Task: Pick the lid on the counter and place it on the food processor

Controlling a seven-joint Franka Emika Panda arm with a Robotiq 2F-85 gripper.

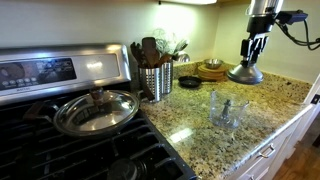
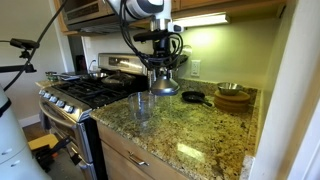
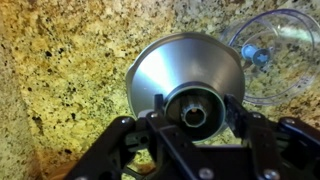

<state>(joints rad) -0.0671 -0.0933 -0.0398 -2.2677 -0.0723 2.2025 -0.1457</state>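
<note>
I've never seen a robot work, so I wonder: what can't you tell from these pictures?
- Wrist view: how hard the gripper pinches the lid; it holds the knob, but the force is unclear.
- Both exterior views: exactly how high the lid hangs above the counter; too small to tell.
- Wrist view: the food processor, cut off at the right edge.
</note>
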